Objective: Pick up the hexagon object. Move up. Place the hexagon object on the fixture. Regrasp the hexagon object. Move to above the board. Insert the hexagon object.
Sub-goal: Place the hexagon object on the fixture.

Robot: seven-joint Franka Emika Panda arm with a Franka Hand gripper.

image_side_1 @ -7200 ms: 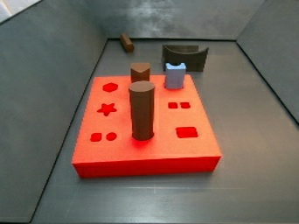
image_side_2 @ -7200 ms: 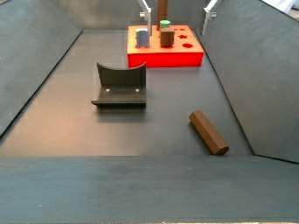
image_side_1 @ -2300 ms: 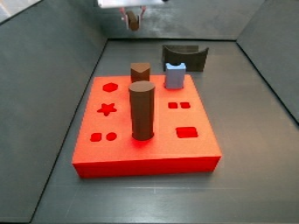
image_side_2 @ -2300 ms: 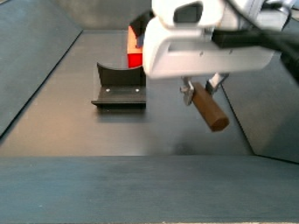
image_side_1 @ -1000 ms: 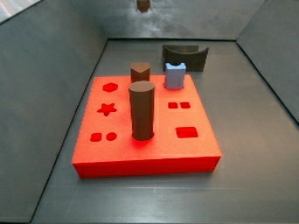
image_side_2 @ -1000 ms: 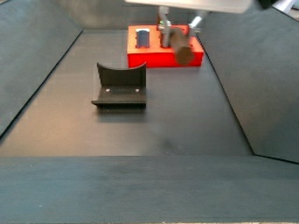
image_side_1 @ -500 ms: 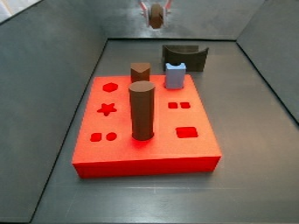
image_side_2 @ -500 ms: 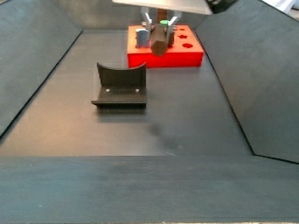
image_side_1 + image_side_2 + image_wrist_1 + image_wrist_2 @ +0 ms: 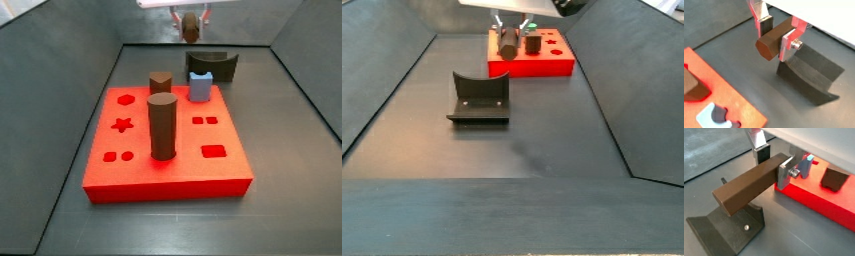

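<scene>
The hexagon object (image 9: 745,190), a slim dark brown peg with flat sides, lies level between my gripper's silver fingers (image 9: 785,174). My gripper (image 9: 774,42) is shut on the hexagon object (image 9: 771,44) and hangs in the air over the fixture (image 9: 811,75). In both side views the gripper (image 9: 191,22) (image 9: 509,32) sits high, carrying the hexagon object (image 9: 509,43) above the floor. The dark fixture (image 9: 211,65) (image 9: 478,97) stands on the floor beside the red board (image 9: 174,165) (image 9: 543,67). The fixture's notch holds nothing.
On the board stand a thick round brown cylinder peg (image 9: 162,125), a shorter brown peg with a pointed top (image 9: 160,82) and a little light blue block (image 9: 199,87). Grey walls (image 9: 389,80) slope up on both sides of the floor.
The gripper has carried the hexagon object sideways and up, closer to the fixture. Earlier the peg lay on the floor and was lifted from there.
</scene>
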